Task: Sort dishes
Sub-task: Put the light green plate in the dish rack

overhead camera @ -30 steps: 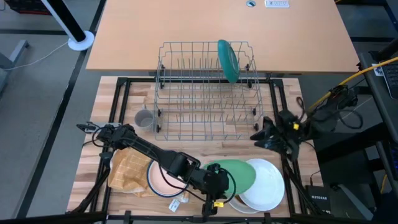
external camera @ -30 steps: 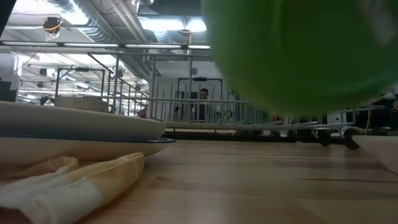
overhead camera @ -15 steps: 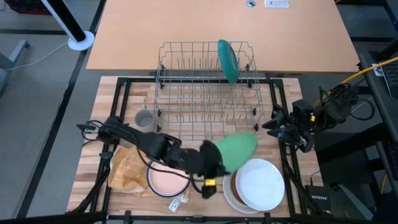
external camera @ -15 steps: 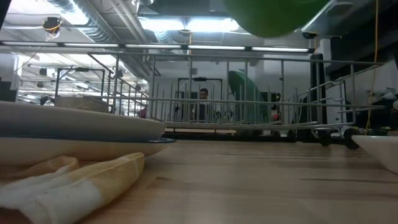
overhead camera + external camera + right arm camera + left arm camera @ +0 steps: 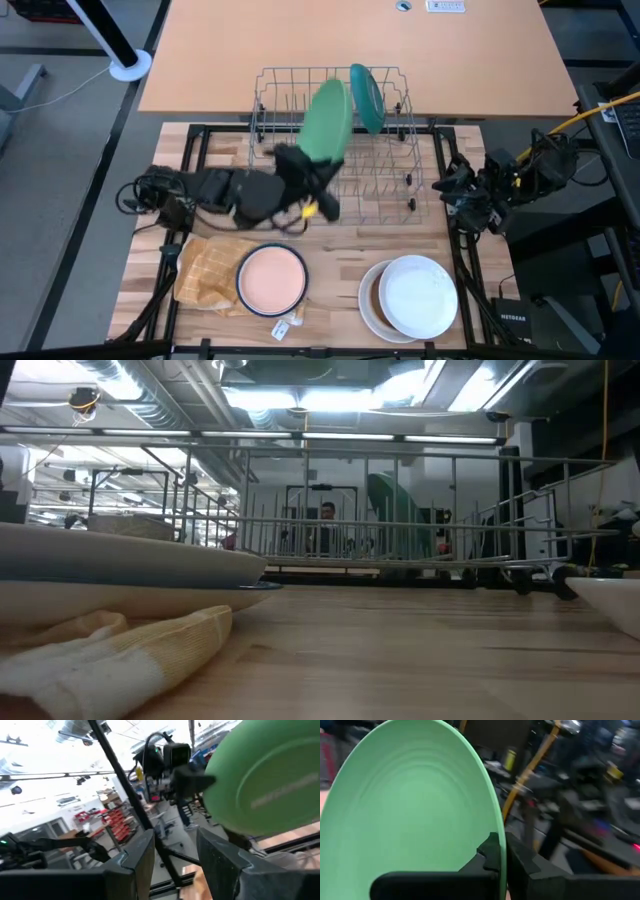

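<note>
My left gripper [image 5: 314,176] is shut on a large green plate [image 5: 326,120], carried on edge above the grey wire rack [image 5: 290,160], just left of the teal plate [image 5: 366,97] that stands between the rack's wires. The green plate fills the left wrist view [image 5: 410,805] and shows in the right wrist view [image 5: 270,785]. Near the table's front edge lie a peach plate with a blue rim [image 5: 272,278] and a white plate [image 5: 418,295] stacked on a brown-rimmed one [image 5: 368,305]. My right gripper [image 5: 175,865] waits open by the table's right edge [image 5: 470,195]. The grey mug is hidden. My left gripper pinches the green plate's rim [image 5: 496,827] at its lower edge, one finger [image 5: 490,852] on each face. The fingers come from the table's left and near side, slanting upward. The plate is lifted clear above the rack and stands nearly upright over the fingers.
A yellow-orange checked cloth [image 5: 205,270] lies bunched at the near left, partly under the peach plate, and shows in the low view [image 5: 110,650]. The rack has free slots left of the teal plate [image 5: 400,510]. A person stands in the room beyond the rack [image 5: 327,515].
My left gripper has carried the green plate from the stack at the near edge, up and toward the far side, over the rack. The plate has tipped from nearly flat to standing on edge. My right arm has drawn back toward the table's right edge.
</note>
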Controlling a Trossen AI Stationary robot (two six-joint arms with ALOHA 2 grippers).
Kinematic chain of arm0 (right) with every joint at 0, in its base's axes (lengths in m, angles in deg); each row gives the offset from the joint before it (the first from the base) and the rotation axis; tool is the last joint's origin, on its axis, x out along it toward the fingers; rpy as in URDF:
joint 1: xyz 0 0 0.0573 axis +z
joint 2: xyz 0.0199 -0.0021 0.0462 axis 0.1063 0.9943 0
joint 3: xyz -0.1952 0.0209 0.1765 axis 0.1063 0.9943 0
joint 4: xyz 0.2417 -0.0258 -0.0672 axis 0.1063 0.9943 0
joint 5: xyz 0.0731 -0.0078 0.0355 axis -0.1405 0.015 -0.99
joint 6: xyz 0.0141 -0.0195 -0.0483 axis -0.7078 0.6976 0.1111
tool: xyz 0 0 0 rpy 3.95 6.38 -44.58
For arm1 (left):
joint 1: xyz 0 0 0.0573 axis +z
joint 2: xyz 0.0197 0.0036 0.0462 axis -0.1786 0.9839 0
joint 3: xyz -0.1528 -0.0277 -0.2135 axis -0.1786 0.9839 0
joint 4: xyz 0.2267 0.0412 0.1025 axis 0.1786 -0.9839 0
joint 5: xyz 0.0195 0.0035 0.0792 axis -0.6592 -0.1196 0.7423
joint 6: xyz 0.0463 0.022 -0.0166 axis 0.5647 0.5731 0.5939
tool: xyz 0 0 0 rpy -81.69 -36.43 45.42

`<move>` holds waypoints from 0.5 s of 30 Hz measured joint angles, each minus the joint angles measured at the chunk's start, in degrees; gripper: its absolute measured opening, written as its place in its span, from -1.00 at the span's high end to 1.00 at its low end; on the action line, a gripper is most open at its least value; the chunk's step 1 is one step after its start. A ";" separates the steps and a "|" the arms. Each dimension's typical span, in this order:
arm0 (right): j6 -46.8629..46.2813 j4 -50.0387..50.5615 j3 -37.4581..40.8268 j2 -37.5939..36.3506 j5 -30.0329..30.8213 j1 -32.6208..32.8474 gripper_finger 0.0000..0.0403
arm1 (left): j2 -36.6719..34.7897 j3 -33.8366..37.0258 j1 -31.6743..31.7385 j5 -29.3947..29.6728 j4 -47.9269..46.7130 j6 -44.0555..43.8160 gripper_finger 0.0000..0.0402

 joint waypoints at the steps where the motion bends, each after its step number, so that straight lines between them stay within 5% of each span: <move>1: 0.19 0.54 0.00 0.00 0.22 0.00 0.25 | -0.34 0.00 1.10 -0.03 0.21 0.68 1.00; 5: 1.20 2.56 0.00 -0.31 1.59 0.00 0.25 | -0.35 0.04 7.37 -2.71 -0.26 -1.61 1.00; 15: 1.31 8.75 0.00 -3.18 8.06 0.00 0.25 | -0.28 1.91 24.95 -20.07 1.45 -11.36 1.00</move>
